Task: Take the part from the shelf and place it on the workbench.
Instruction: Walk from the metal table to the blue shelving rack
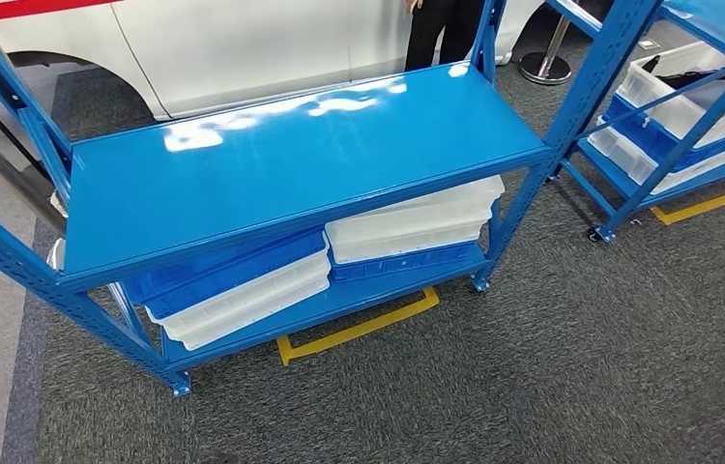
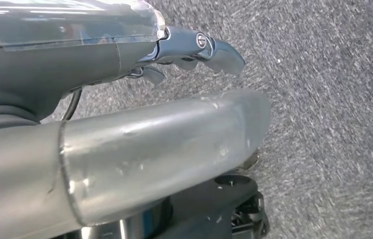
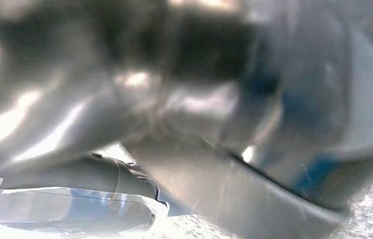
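A dark grey carpet point(image 1: 552, 367) covers the near floor, with yellow tape marks point(image 1: 359, 329) laid on it under a blue metal shelf unit point(image 1: 291, 164). In the left wrist view the left hand point(image 2: 139, 144) hangs over that carpet; a thick grey thumb lies along it and darker fingers point(image 2: 219, 52) are curled loosely, with nothing between them. The right hand point(image 3: 184, 119) is seen close and blurred in the right wrist view, so whether its fingers are apart or together cannot be told. The shelf unit's top board is bare and glossy. Below it, white and blue plastic trays point(image 1: 243, 290) are stacked on the left, and more white trays point(image 1: 417, 222) on the right. Further right stands a second blue rack point(image 1: 668, 116) holding white bins point(image 1: 687, 92). A dark object point(image 1: 692, 68) lies in one bin; whether it is the part cannot be told. Beyond the shelf, a white car point(image 1: 243, 48) is parked, and a person's dark-clothed legs point(image 1: 446, 29) are seen beside it.
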You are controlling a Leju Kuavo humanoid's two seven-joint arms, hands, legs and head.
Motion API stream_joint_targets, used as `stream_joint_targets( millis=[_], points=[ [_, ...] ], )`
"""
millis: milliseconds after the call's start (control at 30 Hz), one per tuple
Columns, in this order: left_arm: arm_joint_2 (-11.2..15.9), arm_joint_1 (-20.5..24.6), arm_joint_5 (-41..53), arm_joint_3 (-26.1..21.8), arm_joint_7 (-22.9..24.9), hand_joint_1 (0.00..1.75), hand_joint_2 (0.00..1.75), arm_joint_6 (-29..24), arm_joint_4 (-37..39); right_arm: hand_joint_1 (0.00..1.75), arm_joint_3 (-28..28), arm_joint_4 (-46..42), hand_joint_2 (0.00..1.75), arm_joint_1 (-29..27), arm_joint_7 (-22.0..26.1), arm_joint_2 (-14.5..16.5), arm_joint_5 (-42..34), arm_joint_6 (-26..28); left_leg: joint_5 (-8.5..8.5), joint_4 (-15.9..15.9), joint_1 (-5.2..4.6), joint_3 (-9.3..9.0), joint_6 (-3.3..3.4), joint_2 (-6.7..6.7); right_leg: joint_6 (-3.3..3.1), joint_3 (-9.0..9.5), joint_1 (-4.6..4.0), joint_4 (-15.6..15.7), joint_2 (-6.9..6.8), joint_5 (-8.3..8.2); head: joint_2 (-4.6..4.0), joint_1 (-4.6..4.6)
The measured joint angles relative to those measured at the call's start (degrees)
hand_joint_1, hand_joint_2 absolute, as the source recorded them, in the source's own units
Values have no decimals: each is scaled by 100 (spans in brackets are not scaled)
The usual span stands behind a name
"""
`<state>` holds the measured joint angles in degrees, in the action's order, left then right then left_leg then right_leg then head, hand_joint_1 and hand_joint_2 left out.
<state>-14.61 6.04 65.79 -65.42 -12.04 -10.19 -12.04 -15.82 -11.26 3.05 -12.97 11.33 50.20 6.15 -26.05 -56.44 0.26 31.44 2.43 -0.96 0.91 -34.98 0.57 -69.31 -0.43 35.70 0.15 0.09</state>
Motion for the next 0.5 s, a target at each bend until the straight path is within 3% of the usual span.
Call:
stream_joint_targets(
  millis=[33, 67, 100, 167, 233, 300, 367, 433, 500],
  points=[
    [-1, -3, 0, -1, 1, 0, 0, 0, 0, 0, 0, 0, 0, 1, 11, -4, -1, -2, -3, -6, -7, 0, 5, -48, 5, -176, 0, -344, 17, 117, 0, 1],
    [-1, -9, 0, -3, 3, 0, 0, 0, 0, 0, -1, 0, 0, 3, 22, -8, -1, -4, -7, -13, -12, -3, 8, -102, 5, -280, -1, -537, 26, 130, 0, 0],
    [-2, -13, 0, -4, 4, 0, 0, 0, 0, 0, -1, 0, 0, 6, 27, -10, -2, -5, -12, -22, -15, -8, 8, -165, -1, -275, -1, -507, 34, 25, 0, 1],
    [-3, -12, -1, -6, 8, 0, 0, 0, 0, 0, -2, 0, 0, 6, 27, -13, 1, -9, -25, -47, -15, -20, -6, -310, -28, 13, 7, 139, 111, -416, 0, 1],
    [-6, -4, -4, -6, 14, 0, 0, 0, 0, 0, -2, 3, 0, -2, 20, -18, 4, -14, -41, -91, -23, -2, -39, -421, -65, 304, 14, 824, 343, -683, 0, 1],
    [-8, -8, -7, -8, 18, 0, 0, 0, 0, 0, -2, 6, 0, -5, 18, -22, 4, -16, -45, -118, -19, 39, -94, -490, -98, 370, 4, 1026, 483, -692, 0, -1],
    [-7, -20, -9, -13, 19, 0, 0, -1, 0, 0, -2, 7, 0, 3, 34, -17, 3, -14, -43, -112, -1, 63, -167, -542, -149, 378, 4, 1056, 430, -717, 0, -1],
    [-4, -19, -9, -18, 15, 0, 0, -2, 0, 0, -3, 7, 0, 3, 47, -6, 3, -7, -159, -266, -6, 134, -237, -354, -219, 411, 23, 1111, 346, -742, 0, -2],
    [-3, 1, -9, -19, 11, 0, 0, -2, 0, 0, -4, 7, 0, -12, 49, 1, 3, -2, -496, -867, -2, 418, -298, -60, -268, 428, 24, 1142, 234, -746, 0, -4]
  ],
)
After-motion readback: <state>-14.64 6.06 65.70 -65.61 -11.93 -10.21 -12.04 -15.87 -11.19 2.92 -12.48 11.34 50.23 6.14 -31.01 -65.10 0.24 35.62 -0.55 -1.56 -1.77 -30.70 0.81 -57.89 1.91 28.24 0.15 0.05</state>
